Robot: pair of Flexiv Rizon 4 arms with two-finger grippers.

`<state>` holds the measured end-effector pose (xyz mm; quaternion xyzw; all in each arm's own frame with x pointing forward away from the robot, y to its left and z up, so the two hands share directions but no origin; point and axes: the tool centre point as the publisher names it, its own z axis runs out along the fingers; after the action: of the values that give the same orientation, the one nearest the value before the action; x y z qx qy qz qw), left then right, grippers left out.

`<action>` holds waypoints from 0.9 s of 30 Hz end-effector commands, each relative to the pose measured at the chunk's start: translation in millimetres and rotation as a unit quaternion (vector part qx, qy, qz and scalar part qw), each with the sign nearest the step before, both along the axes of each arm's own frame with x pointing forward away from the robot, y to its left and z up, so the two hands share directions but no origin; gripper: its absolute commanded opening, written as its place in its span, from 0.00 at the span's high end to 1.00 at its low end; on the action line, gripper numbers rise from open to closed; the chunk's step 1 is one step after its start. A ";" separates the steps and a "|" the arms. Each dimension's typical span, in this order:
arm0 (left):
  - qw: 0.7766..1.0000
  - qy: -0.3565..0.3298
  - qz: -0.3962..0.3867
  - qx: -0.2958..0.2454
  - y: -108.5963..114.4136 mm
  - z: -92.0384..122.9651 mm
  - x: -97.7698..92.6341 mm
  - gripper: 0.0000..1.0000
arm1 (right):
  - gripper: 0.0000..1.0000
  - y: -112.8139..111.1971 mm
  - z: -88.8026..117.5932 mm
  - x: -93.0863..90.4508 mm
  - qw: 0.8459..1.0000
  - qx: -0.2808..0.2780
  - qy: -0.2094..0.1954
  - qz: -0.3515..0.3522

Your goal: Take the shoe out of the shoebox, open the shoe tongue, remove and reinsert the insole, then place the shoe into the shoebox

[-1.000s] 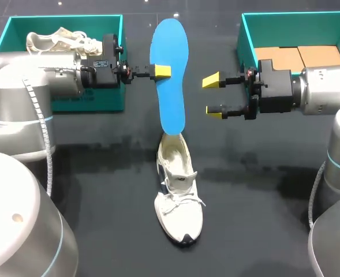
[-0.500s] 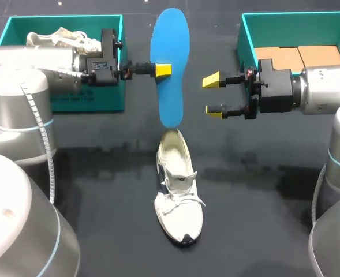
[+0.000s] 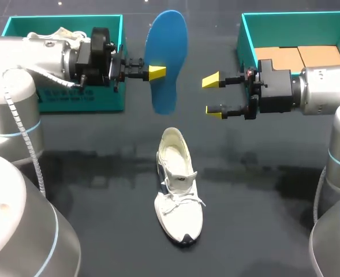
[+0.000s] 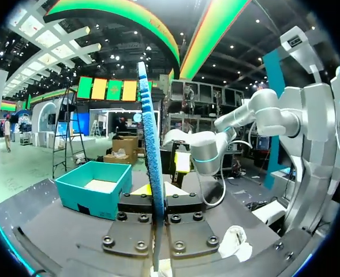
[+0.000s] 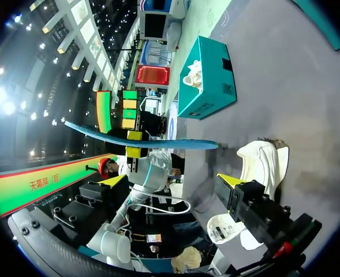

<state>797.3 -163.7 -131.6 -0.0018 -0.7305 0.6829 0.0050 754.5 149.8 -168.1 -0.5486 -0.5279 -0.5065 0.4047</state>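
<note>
Mostly | boxed shoe [image 3: 57, 36] hidden by left arm [image 3: 37, 55] | insole [image 3: 170, 52] in left jaws

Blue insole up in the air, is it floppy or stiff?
Probably fairly stiff yet springy: the blue insole looks nearly straight though the left claw pinches only one edge. Likely light, since it looks very thin.

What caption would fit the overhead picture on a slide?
Left gripper holds the blue insole clear of the white shoe; right gripper hangs open nearby.
</note>
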 end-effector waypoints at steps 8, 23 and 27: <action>1.000 -0.007 0.003 -0.002 -1.9 -4.6 11.4 1.00 | 0.00 1.1 -0.4 -0.3 1.000 -0.001 0.000 -0.001; 0.963 -0.266 -0.020 -0.033 5.6 -0.6 9.0 1.00 | 0.00 1.1 -0.4 -0.3 1.000 -0.001 0.000 -0.001; 0.962 -0.270 -0.030 -0.041 7.2 2.6 12.4 1.00 | 0.00 1.1 -0.4 -0.3 1.000 -0.001 0.000 -0.001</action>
<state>806.2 -157.6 -126.8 -0.1996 -0.6804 0.6845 -0.1694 754.6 149.1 -168.0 -0.5479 -0.5281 -0.5069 0.4050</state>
